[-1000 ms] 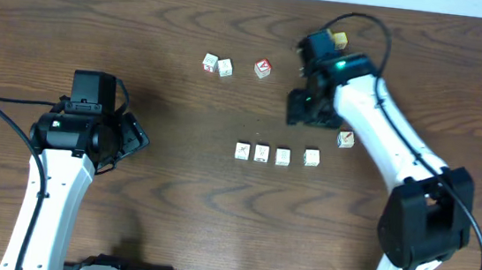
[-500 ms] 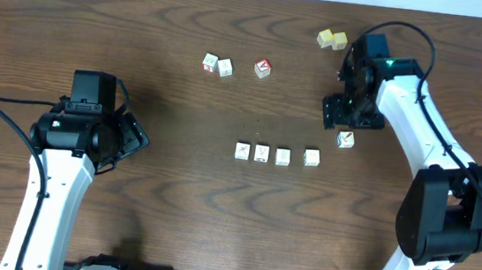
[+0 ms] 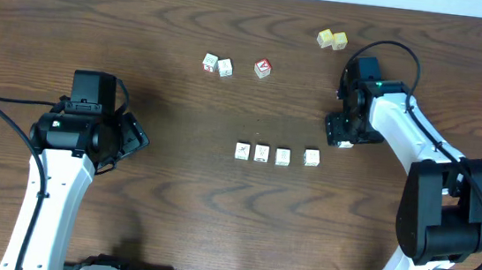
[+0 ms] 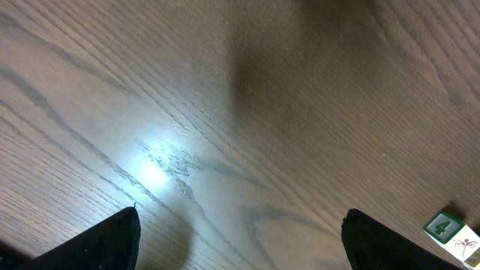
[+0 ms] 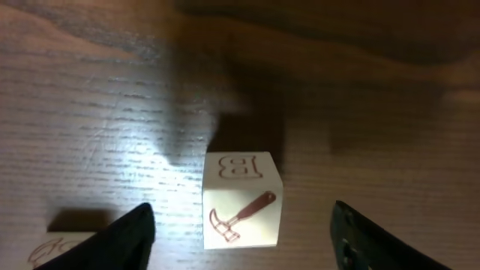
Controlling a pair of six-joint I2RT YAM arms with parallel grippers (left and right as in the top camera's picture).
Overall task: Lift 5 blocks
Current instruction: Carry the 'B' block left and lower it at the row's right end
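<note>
Right hand (image 5: 241,225) hangs released over a small whitish cube (image 5: 241,199), its dark fingers (image 5: 131,236) standing clear on either side without touching it. That wrist view shows a reddish-brown outlined B on the cube's top and a hammer on its smooth near face, detail which the overhead view largely hides under the hand. Only the overhead view takes in the four other whitish cubes (image 3: 282,157), square-edged, spaced in a row on the dark, grained wooden tabletop (image 3: 172,208) between the hands, and the left hand (image 3: 130,138), well apart from them, fingers spread wide.
</note>
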